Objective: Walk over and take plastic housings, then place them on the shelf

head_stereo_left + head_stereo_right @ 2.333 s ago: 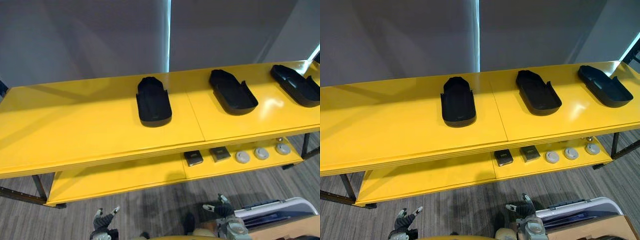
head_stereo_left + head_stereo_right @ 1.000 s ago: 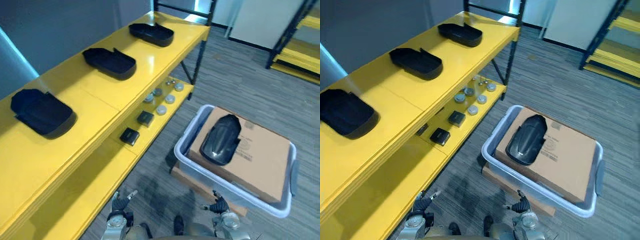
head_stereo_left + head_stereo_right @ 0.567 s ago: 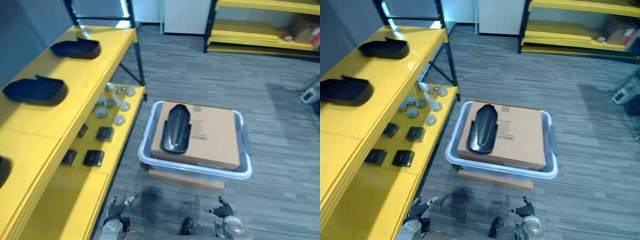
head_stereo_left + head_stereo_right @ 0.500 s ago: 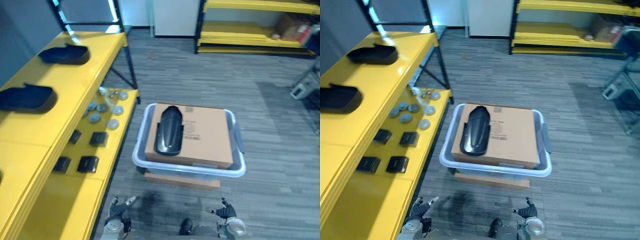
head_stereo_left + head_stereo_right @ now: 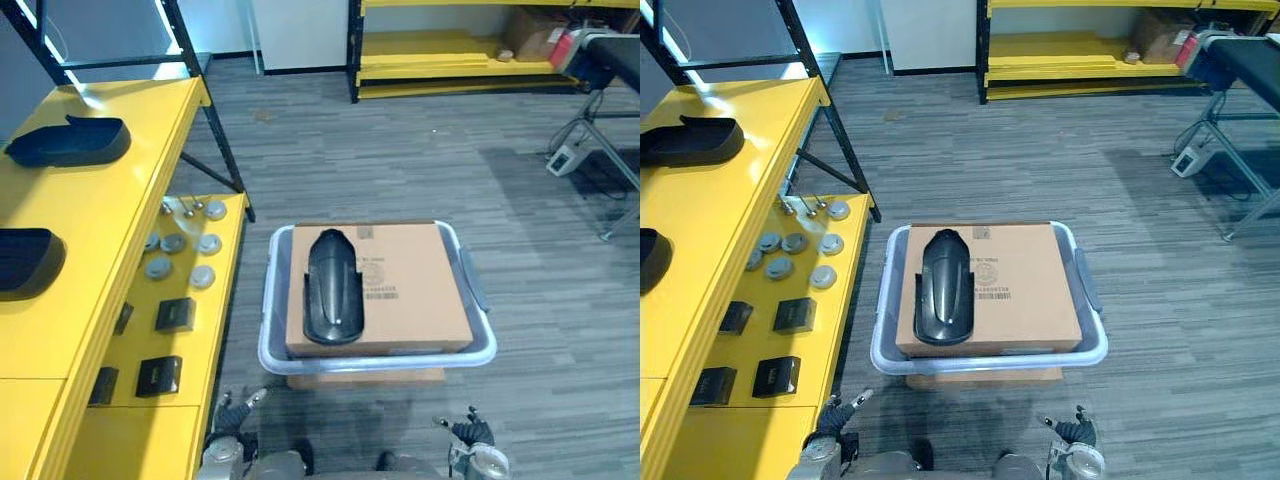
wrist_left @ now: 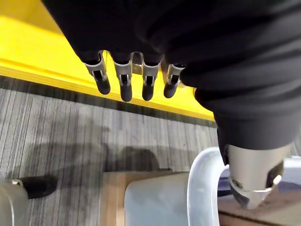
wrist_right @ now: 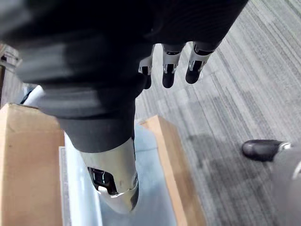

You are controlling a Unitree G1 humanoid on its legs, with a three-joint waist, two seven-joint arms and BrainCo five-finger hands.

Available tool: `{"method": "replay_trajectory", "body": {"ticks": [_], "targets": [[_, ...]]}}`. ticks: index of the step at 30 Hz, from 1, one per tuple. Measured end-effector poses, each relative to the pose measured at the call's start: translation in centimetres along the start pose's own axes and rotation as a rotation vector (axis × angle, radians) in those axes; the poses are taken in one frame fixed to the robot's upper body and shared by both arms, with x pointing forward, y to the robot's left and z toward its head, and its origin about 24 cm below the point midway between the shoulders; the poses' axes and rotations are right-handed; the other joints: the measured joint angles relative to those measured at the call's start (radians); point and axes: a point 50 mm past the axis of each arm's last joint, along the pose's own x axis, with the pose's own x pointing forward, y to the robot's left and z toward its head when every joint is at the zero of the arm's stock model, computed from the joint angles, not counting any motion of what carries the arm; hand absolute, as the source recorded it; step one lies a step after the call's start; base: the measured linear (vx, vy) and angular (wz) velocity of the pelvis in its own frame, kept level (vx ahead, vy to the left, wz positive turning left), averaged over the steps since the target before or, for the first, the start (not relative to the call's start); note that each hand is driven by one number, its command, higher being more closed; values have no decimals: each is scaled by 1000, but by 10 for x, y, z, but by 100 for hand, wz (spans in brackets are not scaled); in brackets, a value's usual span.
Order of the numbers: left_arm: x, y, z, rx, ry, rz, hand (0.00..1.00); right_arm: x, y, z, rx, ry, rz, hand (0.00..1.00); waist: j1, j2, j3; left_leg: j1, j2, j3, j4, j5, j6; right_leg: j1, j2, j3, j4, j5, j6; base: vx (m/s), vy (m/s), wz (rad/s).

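Left fingers (image 6: 123, 84): straight, side by side with small gaps, nothing in them; thumb set apart.
Right fingers (image 7: 168, 70): straight and relaxed, nothing in them; thumb set apart.
Left hand (image 5: 231, 417): low at the robot's left side, over the floor, near the edge of the shelf's lower level.
Right hand (image 5: 470, 433): low at the robot's right side, over the floor, on the near side of the tub.
Pick target: black elongated plastic housing (image 5: 333, 288), rounded back up, lying on the left part of the box top, well apart from both hands.
Box: brown cardboard box (image 5: 415, 290), sitting inside the tub.
Tub: pale grey plastic tub (image 5: 390, 358) with side handles, resting on a flat brown cardboard piece (image 5: 365, 378).
Shelf: long yellow shelf (image 5: 100, 200) on the robot's left, black metal frame.
Shelf top: two more black housings, open side up, far one (image 5: 68, 142) and near one (image 5: 25, 262), the latter cut by the view edge.
Lower level (image 5: 200, 340): round grey discs (image 5: 209, 243) in a cluster, black square parts (image 5: 175, 313) nearer the robot.
Floor: grey striped carpet (image 5: 400, 160).
Far end: second yellow rack (image 5: 450, 45).
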Motion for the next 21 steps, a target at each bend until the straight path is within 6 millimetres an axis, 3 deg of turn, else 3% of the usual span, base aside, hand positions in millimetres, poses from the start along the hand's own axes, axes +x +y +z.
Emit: {"method": "replay_trajectory", "body": {"ticks": [4, 8, 11, 13, 17, 21], "targets": [[-3, 5, -12, -8, 32, 15, 0, 2, -16, 2, 83, -4, -64, 0, -1, -15, -12, 32, 6, 8, -14, 0, 0, 25, 1, 25, -19, 22, -6, 102, 31, -12], [-4, 10, -17, -20, 49, 30, 0, 2, -37, 30, 132, -124, -144, 0, -4, -26, -20, 38, 6, 24, -22, 0, 0, 27, 1, 50, -37, 41, 2, 42, 22, -13], [-5, 11, -18, -22, 50, 34, 0, -6, -61, 78, 146, -333, -221, 0, -23, -26, -20, 44, 2, 23, -23, 10, 9, 37, -1, 52, -51, 72, 4, 11, 45, -1], [-5, 11, -14, -25, 29, 35, 0, -21, -68, 123, 140, -537, -246, 0, -28, -28, -21, 42, 1, 23, -24, 11, 9, 33, -3, 53, -52, 82, 6, -16, 44, 0], [-5, 11, -11, -26, 11, 34, 0, -43, -56, 166, 146, -752, -201, 0, -28, -40, -28, 17, -4, 19, -26, 20, 21, 13, -5, 51, -53, 85, 6, -35, -1, 8], [-7, 7, -15, -6, 13, 14, 0, -68, -3, 194, 67, -921, 14, 0, -24, -41, -28, -12, -7, -6, -35, 35, 19, -4, -4, 45, -62, 85, 6, -50, -31, 15]]}}
